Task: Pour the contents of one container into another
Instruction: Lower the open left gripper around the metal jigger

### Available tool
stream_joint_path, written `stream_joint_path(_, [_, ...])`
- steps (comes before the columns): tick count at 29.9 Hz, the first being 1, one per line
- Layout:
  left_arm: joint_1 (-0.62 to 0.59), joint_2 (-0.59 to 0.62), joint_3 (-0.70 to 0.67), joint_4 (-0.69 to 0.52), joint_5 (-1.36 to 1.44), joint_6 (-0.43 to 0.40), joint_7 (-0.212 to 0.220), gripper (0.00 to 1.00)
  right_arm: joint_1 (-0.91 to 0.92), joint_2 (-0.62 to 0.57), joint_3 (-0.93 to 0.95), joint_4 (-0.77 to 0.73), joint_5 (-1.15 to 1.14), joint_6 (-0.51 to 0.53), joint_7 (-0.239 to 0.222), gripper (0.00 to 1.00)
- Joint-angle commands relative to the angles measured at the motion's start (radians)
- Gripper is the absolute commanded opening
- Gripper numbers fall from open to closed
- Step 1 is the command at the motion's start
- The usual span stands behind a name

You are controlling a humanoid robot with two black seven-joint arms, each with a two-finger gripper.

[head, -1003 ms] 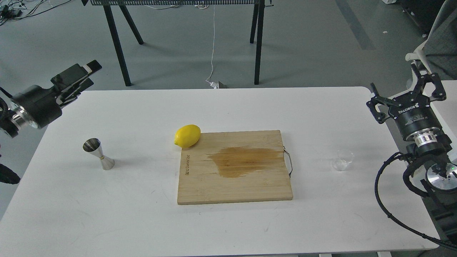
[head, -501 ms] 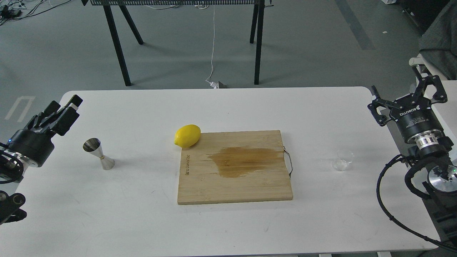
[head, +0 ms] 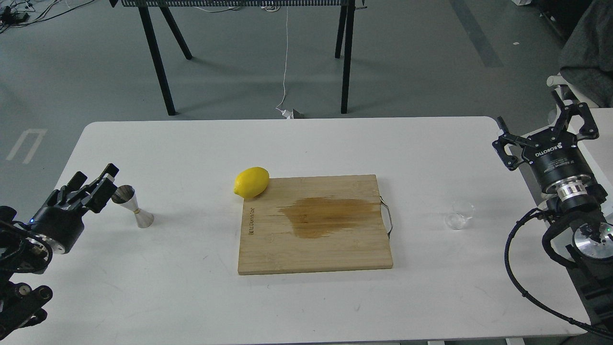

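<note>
The steel jigger (head: 132, 207) stands upright at the left of the white table (head: 191, 287). My left gripper (head: 106, 180) hovers just left of the jigger's upper cone, almost touching it; its dark fingers overlap, so their state is unclear. The small clear glass cup (head: 459, 215) stands upright at the right of the table, apart from everything. My right gripper (head: 530, 115) is up at the table's right edge, behind and to the right of the cup, with its fingers spread wide and nothing between them.
A wooden cutting board (head: 268, 249) with a dark wet stain (head: 330, 216) lies mid-table, a wire handle on its right side. A yellow lemon (head: 251, 182) rests at the board's far left corner. Black stand legs (head: 158, 57) rise beyond the table.
My left gripper has come down and toward me, from above the table's far-left corner to right beside the jigger. The right gripper has barely shifted; jigger, cup and lemon stayed put.
</note>
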Motion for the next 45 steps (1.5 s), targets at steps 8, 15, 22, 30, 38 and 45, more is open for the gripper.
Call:
stream_joint_path(8, [-0.001, -0.039, 0.016, 0.068, 0.005, 0.0, 0.0, 1.0, -0.001, -0.001, 0.002, 0.0, 0.0, 0.0, 0.0, 0.99])
stream_joint_path(15, [0.0, -0.062, 0.017, 0.068, 0.005, 0.0, 0.0, 1.0, -0.001, -0.001, 0.0, -0.002, 0.0, 0.0, 0.0, 0.99])
stream_joint_path(22, [-0.001, -0.074, 0.037, 0.066, 0.005, 0.0, 0.0, 1.0, -0.001, -0.001, 0.0, -0.003, 0.0, 0.0, 0.0, 0.99])
stream_joint_path(30, [0.0, -0.09, 0.06, 0.055, 0.003, 0.0, 0.0, 1.0, -0.003, -0.001, 0.0, -0.003, 0.0, 0.0, 0.0, 0.99])
stream_joint_path(38, [0.005, -0.09, 0.059, 0.057, 0.002, 0.0, 0.0, 1.0, -0.003, -0.001, 0.0, -0.003, 0.0, 0.0, 0.0, 0.99])
stream_joint_path(45, [0.005, -0.09, 0.059, 0.058, 0.002, 0.0, 0.0, 1.0, -0.009, -0.001, 0.002, -0.003, 0.0, 0.0, 0.0, 0.99])
